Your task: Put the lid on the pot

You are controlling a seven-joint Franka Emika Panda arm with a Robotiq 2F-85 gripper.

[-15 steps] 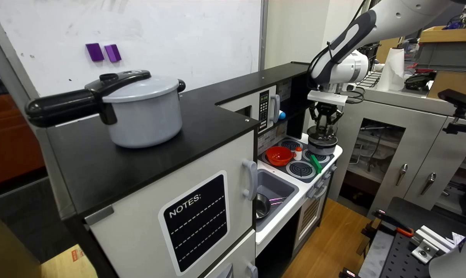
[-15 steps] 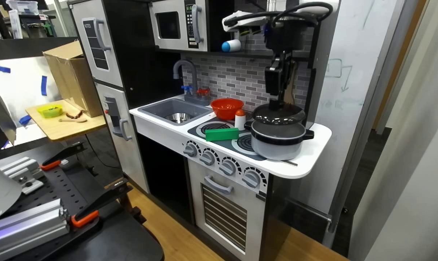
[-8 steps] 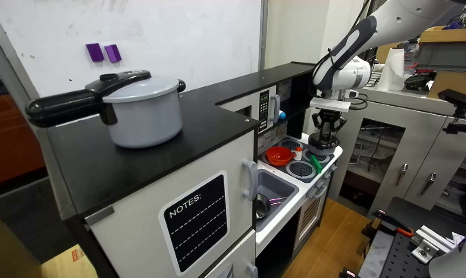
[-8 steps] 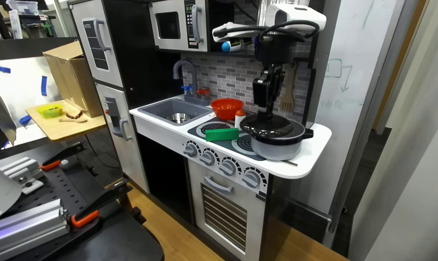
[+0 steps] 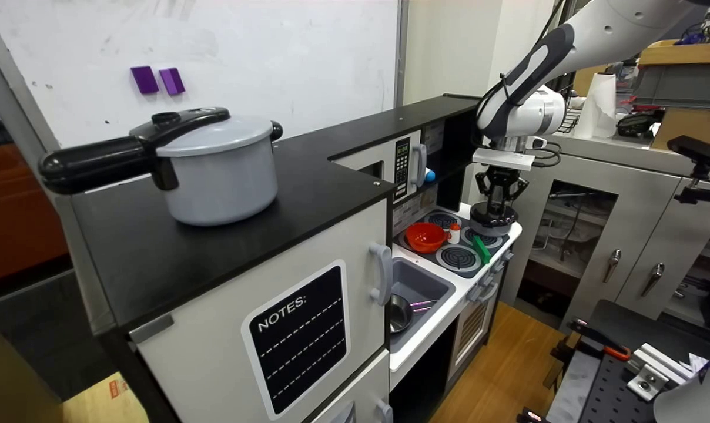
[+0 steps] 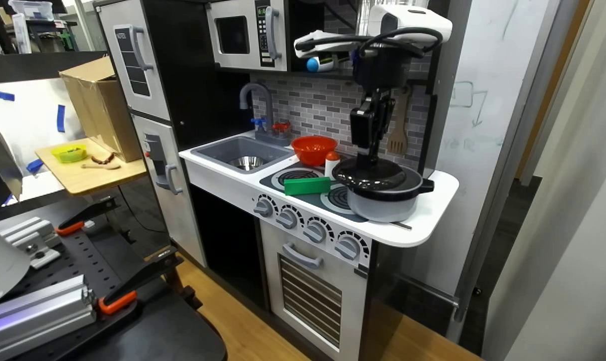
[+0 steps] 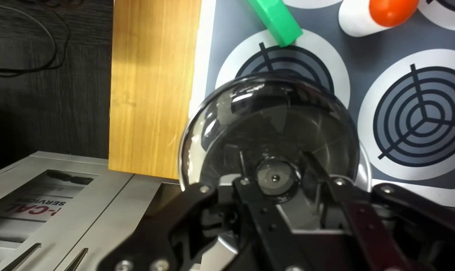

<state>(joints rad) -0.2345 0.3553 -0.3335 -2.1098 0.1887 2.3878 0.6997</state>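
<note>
The gripper clasps the lid by its knob. The lid is off-centre over the pot, part of the opening showing; whether they touch is unclear. A green block and shaker are near the pot, a red bowl farther off.

"NOTES:" on the black panel and, blurred in the wrist view, perhaps "CAL SERVICES" behind a cabinet window
</note>
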